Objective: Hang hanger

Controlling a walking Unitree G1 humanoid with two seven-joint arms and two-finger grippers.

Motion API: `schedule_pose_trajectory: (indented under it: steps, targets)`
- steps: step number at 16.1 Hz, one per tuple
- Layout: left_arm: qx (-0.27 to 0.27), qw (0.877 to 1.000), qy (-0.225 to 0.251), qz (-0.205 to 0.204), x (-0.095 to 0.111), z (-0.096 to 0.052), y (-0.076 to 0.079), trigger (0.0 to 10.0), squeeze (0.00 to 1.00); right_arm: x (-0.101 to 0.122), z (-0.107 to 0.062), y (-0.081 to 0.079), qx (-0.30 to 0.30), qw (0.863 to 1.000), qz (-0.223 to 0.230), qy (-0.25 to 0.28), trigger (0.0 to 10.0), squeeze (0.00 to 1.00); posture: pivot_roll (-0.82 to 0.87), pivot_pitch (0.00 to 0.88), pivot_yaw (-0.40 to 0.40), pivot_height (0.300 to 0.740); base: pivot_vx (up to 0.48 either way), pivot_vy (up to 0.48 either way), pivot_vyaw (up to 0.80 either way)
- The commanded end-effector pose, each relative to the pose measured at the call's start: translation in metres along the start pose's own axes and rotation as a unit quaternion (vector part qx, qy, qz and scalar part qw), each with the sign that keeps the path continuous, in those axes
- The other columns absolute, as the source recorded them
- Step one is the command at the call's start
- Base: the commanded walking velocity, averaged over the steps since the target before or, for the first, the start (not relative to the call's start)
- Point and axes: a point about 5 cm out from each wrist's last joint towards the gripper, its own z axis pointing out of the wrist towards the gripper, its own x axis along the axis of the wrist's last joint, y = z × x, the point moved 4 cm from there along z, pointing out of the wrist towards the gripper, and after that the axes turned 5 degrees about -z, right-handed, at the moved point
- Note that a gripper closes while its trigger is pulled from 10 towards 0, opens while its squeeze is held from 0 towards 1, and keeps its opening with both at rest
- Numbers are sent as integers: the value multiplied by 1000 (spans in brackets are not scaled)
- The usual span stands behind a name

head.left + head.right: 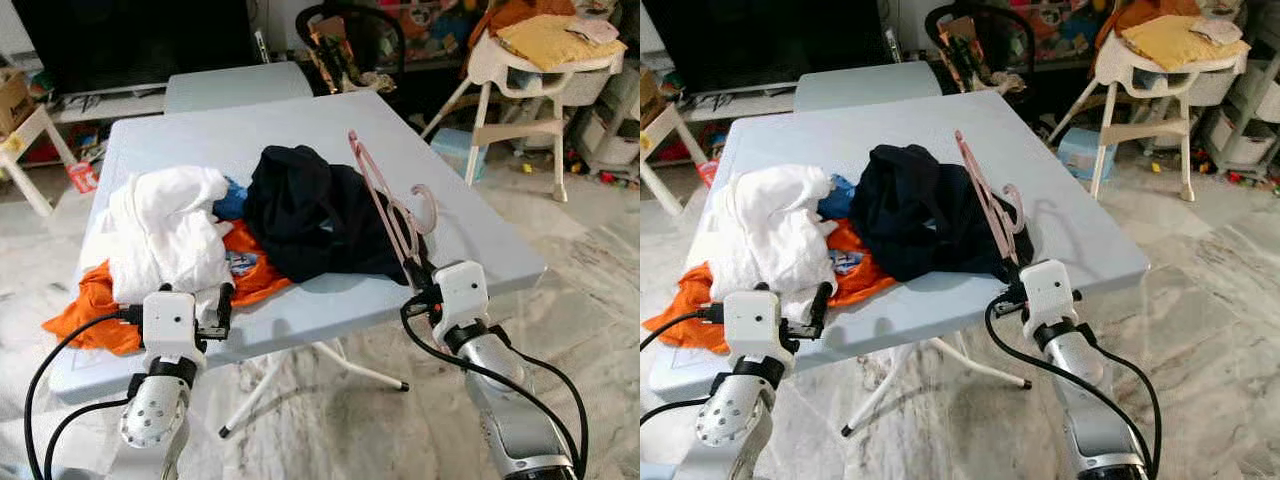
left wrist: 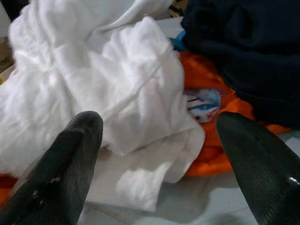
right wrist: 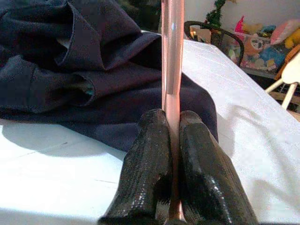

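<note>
The right gripper [image 3: 172, 136] is clamped on the pink hanger [image 1: 388, 205], which rises from its fingertips above the dark garment [image 1: 305, 210]. The left gripper [image 2: 154, 150], fingers apart, faces the white cloth [image 2: 93, 89] on the surface [image 1: 200, 140].

No readable text, label, brand, number or sign anywhere. Blue-and-white print on a scrap of cloth [image 2: 202, 104] among the clothes on the bench [image 1: 300, 130], too blurred to read. Red can [image 1: 82, 176] on the floor, markings too small to read.
</note>
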Motion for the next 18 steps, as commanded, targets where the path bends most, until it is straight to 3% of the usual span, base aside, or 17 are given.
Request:
schedule_pose_trajectory:
  steps: [1,5,18]
  targets:
    - [-9,1000,-2,3,2,1,2,10000,0,5,0,-1,1,1000,3,7,10000,0,-73,0,39,740,0,0,-438]
    - [-13,1000,-8,2,1,1,4,10000,0,5,0,-2,3,1000,6,4,10000,0,-73,0,37,740,0,0,0]
    - [-15,1000,-13,9,2,4,3,10000,0,1,2,-7,6,1000,10,-1,10000,0,-67,0,46,740,-241,0,0]
